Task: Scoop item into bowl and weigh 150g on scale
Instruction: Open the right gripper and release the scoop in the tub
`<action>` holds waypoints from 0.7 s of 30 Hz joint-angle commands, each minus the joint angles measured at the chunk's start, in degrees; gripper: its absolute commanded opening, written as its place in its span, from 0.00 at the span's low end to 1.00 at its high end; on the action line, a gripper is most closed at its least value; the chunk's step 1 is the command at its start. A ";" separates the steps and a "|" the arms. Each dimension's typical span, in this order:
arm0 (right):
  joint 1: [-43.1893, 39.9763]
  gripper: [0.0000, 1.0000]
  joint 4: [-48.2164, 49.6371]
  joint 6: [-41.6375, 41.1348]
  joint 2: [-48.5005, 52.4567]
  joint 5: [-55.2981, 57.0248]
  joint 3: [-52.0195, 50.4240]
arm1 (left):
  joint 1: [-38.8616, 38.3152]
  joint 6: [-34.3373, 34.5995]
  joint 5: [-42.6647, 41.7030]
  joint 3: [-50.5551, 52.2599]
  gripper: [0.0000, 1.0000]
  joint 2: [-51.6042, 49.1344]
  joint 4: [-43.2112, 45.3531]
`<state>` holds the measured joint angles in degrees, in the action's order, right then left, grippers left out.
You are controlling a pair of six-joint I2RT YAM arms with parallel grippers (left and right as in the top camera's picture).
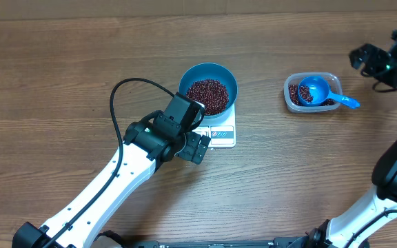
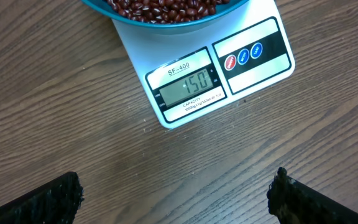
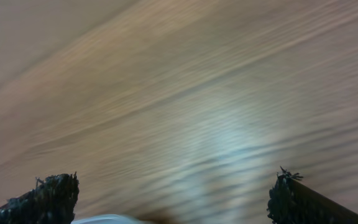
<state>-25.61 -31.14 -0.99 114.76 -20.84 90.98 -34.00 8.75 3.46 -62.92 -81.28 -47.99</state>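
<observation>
While the table [image 1: 60, 83] carries only a few things, the task looks finished or nearly so. The bowl [image 1: 209, 71] sits on the scale [image 1: 220, 132] near the table's middle, slightly toward the far edge, and holds a wide heap of beans [image 1: 208, 95]. In the left wrist view the display [image 2: 187, 86] reads 150, which matches the target. I judge that no more scooping is called for and that what is left is to keep clear and not nudge the scale.

The left gripper [image 2: 179, 193] hangs just on the near side of the scale with its jaws spread wide and nothing between them. The right gripper [image 3: 173, 199] is up by the far right corner, also wide open and empty; its own view is blurred, showing wood grain and a bit of the tub's rim.

The clear tub [image 1: 287, 93] stands toward the right edge, well apart from the scale, with leftover beans in it. The blue scoop [image 1: 314, 89] rests inside the tub, its handle pointing over the rim toward the right edge.

Open wood lies along the whole left side, the far edge and the near right part. The tightest spot is between the left gripper and the scale's near edge.
</observation>
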 commanded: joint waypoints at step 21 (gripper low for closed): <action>13.11 1.00 -14.21 -2.01 -0.02 5.64 3.17 | 0.33 -1.05 -0.31 0.09 1.00 0.76 0.04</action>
<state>-12.49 -45.50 -2.85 114.78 -16.40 92.71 -34.00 8.75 3.46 -62.92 -81.28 -47.99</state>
